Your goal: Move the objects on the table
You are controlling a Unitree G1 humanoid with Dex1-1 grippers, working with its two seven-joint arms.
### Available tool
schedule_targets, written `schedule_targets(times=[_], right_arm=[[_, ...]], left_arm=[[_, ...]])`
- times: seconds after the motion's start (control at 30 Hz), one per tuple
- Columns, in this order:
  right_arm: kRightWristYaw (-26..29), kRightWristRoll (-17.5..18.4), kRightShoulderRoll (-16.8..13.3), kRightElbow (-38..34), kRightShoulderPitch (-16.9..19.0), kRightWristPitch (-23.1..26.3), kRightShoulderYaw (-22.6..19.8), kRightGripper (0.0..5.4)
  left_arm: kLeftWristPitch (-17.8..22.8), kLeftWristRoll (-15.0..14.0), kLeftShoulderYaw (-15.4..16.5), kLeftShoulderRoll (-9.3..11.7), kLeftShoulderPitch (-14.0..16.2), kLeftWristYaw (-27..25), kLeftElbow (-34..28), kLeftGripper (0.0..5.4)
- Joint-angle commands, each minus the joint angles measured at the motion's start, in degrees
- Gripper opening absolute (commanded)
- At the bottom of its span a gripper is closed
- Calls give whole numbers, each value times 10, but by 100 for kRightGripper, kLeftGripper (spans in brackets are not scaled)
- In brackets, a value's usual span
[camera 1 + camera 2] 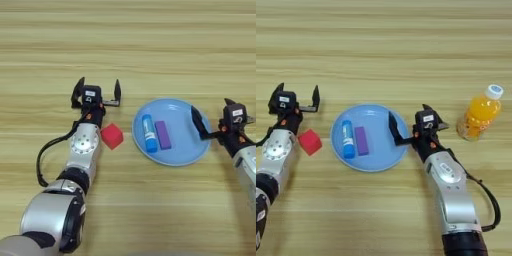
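A light-blue plate holds the blue tube with a white label and, just to the tube's right, the flat purple bar, side by side. Left of the plate, the red cube sits on the table. My left gripper stands open and empty just beyond the cube, up and to the left of it. At the plate's right rim, my right gripper is open and empty, one finger reaching over the rim.
An orange juice bottle with a white cap stands to the right of my right gripper. The plate lies between the two arms.
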Motion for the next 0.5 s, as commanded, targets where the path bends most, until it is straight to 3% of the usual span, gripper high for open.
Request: schedule_targets(times=[0.03,0.23,0.5], right_arm=[[-9,1,-6,51,-28,-48,-25,536],[-17,2,-6,158,-64,-121,-53,536],[-18,2,-6,192,-72,-158,-54,536]], left_arm=[[-3,8,0,1,-12,3,5,540],[-3,8,1,2,-12,3,5,540],[-4,8,0,2,-11,2,4,540]])
